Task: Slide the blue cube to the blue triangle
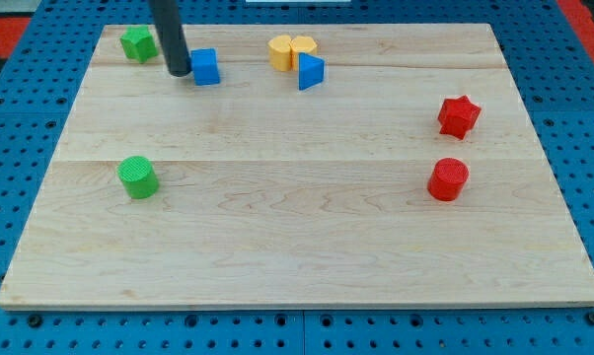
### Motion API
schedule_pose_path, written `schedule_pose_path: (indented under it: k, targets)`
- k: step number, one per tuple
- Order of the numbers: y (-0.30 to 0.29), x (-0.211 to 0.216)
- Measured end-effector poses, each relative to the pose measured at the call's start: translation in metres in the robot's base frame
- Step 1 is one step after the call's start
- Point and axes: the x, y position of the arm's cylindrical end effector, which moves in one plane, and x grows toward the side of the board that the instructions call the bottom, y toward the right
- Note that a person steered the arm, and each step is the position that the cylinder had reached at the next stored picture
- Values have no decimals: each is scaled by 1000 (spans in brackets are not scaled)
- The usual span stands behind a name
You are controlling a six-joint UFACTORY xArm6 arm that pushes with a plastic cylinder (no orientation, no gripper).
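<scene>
The blue cube (206,67) sits near the view's top left on the wooden board (297,227). The blue triangle (311,72) lies to its right, about a hand's width away, just below the yellow blocks. My tip (179,72) rests on the board right at the cube's left side, touching or nearly touching it. The dark rod rises from there out of the view's top.
A yellow hexagon-like block (281,51) and a yellow heart-like block (304,47) sit together above the blue triangle. A green star-like block (137,43) is at top left, a green cylinder (137,177) at left, a red star (459,116) and red cylinder (448,179) at right.
</scene>
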Motion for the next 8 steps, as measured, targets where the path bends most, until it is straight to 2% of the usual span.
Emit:
schedule_pose_path:
  k: [2, 3, 5, 7, 8]
  targets:
    - [22, -33]
    - [48, -34]
    - [42, -27]
    - [42, 6]
    - [52, 6]
